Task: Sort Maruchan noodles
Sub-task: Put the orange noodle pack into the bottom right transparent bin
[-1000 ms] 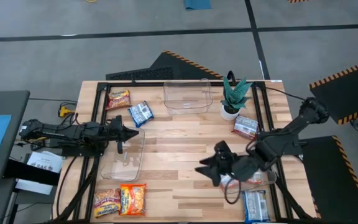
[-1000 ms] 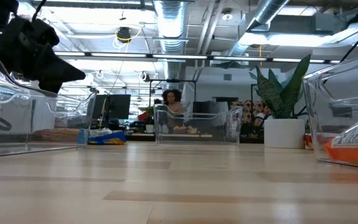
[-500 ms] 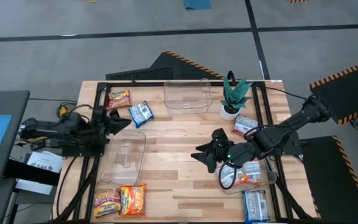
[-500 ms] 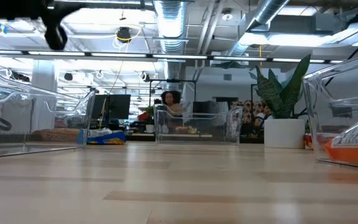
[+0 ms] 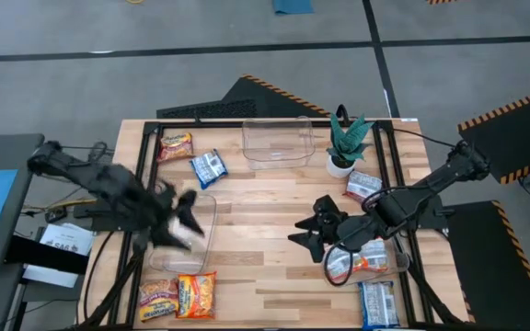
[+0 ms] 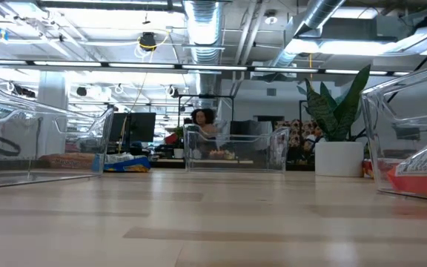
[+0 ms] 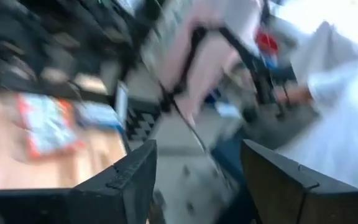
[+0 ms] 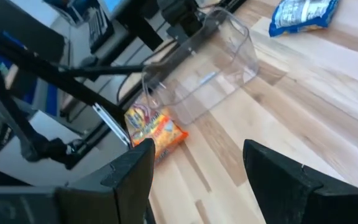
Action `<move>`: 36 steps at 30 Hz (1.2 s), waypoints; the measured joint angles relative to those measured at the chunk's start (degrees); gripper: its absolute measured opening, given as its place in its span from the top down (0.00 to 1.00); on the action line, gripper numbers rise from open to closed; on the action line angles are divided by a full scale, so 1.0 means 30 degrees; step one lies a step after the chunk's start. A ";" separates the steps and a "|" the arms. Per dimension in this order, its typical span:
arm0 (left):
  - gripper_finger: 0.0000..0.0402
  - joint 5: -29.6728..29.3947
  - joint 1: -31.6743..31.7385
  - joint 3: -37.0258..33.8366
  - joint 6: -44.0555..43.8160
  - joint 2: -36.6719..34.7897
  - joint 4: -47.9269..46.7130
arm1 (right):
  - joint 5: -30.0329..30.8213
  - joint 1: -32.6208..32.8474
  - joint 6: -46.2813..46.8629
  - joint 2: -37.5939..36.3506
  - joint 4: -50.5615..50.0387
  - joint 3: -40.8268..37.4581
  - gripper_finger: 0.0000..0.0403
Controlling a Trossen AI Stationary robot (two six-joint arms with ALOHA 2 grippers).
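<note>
Maruchan noodle packets lie flat around the table: a red-orange one (image 5: 175, 145) and a blue one (image 5: 209, 166) at the far left, two orange ones (image 5: 157, 299) (image 5: 196, 294) at the near left, one (image 5: 364, 187) beside the plant and a blue one (image 5: 378, 303) at the near right. Two more packets lie inside the right clear bin (image 5: 396, 262). My left gripper (image 5: 187, 225) hovers open over the left clear bin (image 5: 205, 244), blurred, with nothing between its fingers (image 7: 129, 174). My right gripper (image 5: 304, 234) stands open above mid-table, left of the right bin.
A third clear bin (image 5: 277, 142) stands at the far edge, with a potted green plant (image 5: 346, 142) to its right. In the right wrist view, the left bin (image 8: 204, 68), an orange packet (image 8: 157, 134) and the blue packet (image 8: 303, 14) show ahead of the fingers. Bare wood lies mid-table.
My left gripper has pulled back toward the table's left edge and then swung fast toward the near edge over the left bin; it has risen out of the low view. My right gripper has barely moved and stays just beside the right bin.
</note>
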 joint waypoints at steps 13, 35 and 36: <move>0.46 -0.2342 -0.6125 0.7901 0.4820 1.0584 -1.3672 | -0.0006 0.0347 -0.0962 0.0000 -0.2039 0.0000 0.33; 0.46 -0.4380 -0.7139 0.7907 1.3195 1.9415 -1.3070 | -0.0422 0.0318 -0.1095 0.0000 -0.3877 0.0000 0.33; 0.46 -0.4356 -0.7114 0.7875 1.3300 1.9527 -1.3055 | -0.0429 0.0318 -0.1226 0.0000 -0.3853 0.0000 0.33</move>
